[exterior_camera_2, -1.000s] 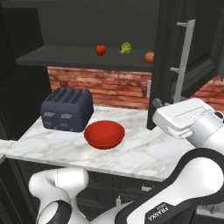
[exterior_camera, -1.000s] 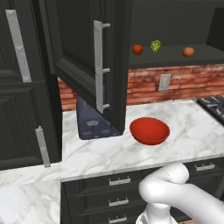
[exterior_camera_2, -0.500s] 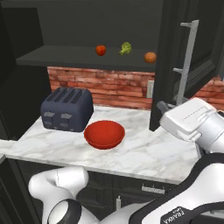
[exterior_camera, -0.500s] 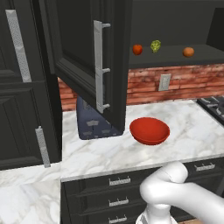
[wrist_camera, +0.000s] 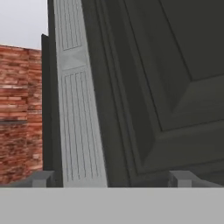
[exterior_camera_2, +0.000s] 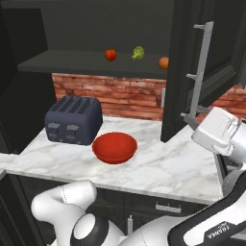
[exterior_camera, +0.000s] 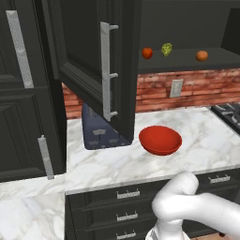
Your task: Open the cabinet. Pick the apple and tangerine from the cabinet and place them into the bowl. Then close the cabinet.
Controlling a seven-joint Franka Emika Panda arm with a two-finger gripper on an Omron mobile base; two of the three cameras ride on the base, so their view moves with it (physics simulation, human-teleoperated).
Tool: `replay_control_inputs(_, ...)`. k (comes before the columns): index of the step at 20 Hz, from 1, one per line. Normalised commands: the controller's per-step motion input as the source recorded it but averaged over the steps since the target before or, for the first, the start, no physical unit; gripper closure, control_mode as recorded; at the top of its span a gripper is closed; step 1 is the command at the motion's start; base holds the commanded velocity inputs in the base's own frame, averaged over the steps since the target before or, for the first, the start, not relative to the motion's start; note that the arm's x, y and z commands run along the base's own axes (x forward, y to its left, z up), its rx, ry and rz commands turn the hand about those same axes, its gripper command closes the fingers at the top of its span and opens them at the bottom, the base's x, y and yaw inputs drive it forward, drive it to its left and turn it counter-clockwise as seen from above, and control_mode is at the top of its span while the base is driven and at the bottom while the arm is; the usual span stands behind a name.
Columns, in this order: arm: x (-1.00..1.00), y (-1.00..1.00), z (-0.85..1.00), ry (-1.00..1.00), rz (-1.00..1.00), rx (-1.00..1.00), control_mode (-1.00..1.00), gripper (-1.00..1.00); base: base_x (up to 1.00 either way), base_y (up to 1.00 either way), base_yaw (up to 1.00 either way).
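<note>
End effector (wrist_camera: 111, 179) is spread wide at the open cabinet (exterior_camera_2: 192, 62) door's silver handle (wrist_camera: 78, 113), nothing pinched. Apple (exterior_camera_2: 111, 55) and tangerine (exterior_camera_2: 164, 63) are seen on the shelf up-left of it; bowl (exterior_camera_2: 115, 147) sits on the countertop (exterior_camera_2: 158, 168) below.

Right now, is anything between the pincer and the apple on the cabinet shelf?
Yes. The open right door of the cabinet stands between them: the open pincer faces that door's handle up close, while the apple sits further left on the shelf. Past the door's edge, nothing visible blocks the apple.
</note>
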Motion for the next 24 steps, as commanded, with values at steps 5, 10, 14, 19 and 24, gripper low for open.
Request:
replay_control_inputs(5, 0.00, -0.72, -0.04, -0.04, -0.01, 0.00, -1.00, -1.00, 0.00, 0.00, 0.00)
replay_control_inputs(10, 0.17, -0.64, -0.21, -0.06, -0.07, 0.00, -1.00, -1.00, 0.00, 0.00, 0.00)
replay_control_inputs(14, -0.56, -0.87, -0.30, 0.00, -0.17, 0.00, -1.00, -1.00, 0.00, 0.00, 0.00)
replay_control_inputs(19, -1.00, 0.41, -0.91, 0.09, -0.40, -0.22, -1.00, -1.00, 0.00, 0.00, 0.00)
replay_control_inputs(24, -0.73, 1.00, -1.00, 0.20, -0.37, -0.33, -1.00, -1.00, 0.00, 0.00, 0.00)
